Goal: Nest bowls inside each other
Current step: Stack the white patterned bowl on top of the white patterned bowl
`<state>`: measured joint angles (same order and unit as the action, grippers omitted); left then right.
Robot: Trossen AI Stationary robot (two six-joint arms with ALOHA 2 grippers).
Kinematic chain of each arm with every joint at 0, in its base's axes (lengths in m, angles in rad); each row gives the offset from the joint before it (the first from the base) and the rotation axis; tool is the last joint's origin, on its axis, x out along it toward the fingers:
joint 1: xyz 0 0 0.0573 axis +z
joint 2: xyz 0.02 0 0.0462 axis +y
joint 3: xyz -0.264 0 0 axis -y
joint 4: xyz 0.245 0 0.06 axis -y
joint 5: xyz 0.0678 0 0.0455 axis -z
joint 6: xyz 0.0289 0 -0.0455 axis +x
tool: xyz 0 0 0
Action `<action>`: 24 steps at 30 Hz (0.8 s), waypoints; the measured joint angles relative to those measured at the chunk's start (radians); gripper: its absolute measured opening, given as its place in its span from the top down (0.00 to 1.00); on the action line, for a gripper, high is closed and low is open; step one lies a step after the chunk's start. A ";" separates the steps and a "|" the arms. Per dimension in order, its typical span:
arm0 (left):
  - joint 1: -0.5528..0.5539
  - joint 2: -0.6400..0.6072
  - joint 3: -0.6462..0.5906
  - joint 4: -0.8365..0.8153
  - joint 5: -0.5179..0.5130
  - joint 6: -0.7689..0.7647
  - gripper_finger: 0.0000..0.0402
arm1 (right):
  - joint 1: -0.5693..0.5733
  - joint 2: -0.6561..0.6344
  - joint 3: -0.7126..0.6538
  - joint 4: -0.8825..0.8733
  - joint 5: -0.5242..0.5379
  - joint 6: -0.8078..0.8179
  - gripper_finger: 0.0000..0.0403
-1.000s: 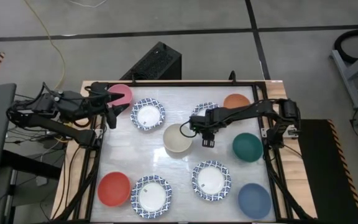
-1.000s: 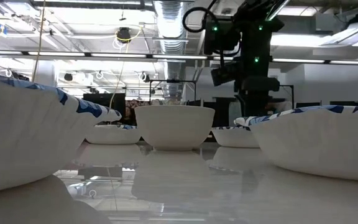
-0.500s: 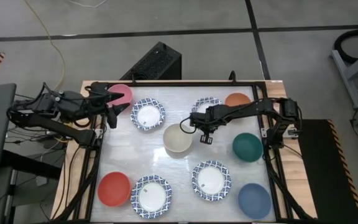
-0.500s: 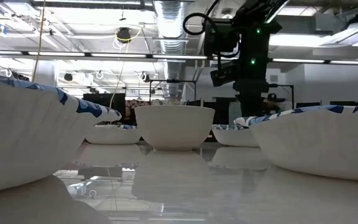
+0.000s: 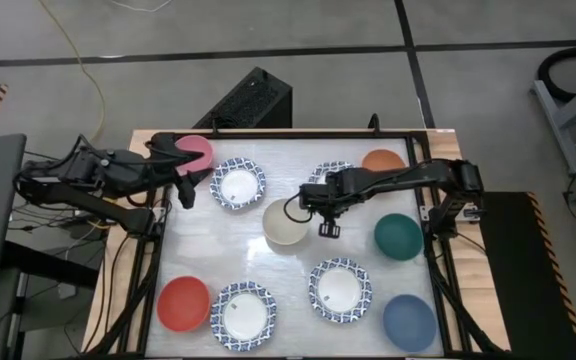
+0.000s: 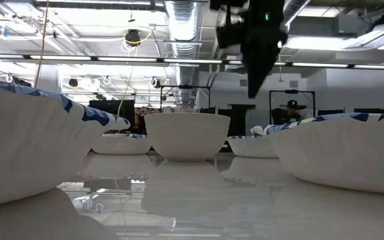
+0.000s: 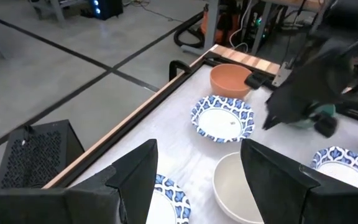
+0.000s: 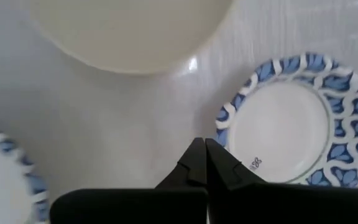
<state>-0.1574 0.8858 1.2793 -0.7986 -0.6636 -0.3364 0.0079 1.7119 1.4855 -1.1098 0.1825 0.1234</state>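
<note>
- The left gripper (image 5: pixel 184 178) is hanging over the table's far left corner, fingers spread and holding nothing; it is covering part of the pink bowl (image 5: pixel 197 150), but that bowl's far and right sides are showing.
- The cream bowl (image 5: pixel 286 222) is sitting mid-table, with blue-rimmed bowls (image 5: pixel 238 183) around it.
- The right gripper (image 5: pixel 327 225) is reaching in just beside the cream bowl, fingers pressed together on nothing, above bare table.
- A small mark is showing inside a blue-rimmed bowl (image 8: pixel 286 127), too tiny to read.
- The teal bowl (image 5: pixel 398 236) is sitting at the right.
</note>
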 joint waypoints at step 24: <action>0.000 0.061 0.000 0.003 0.144 -0.092 0.45 | -0.151 0.011 -0.265 0.269 -0.058 -0.076 0.40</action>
<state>-0.1574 0.9466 1.2793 -0.7952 -0.5194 -0.4279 -0.1428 1.7229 1.2205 -0.8408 0.1245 0.0478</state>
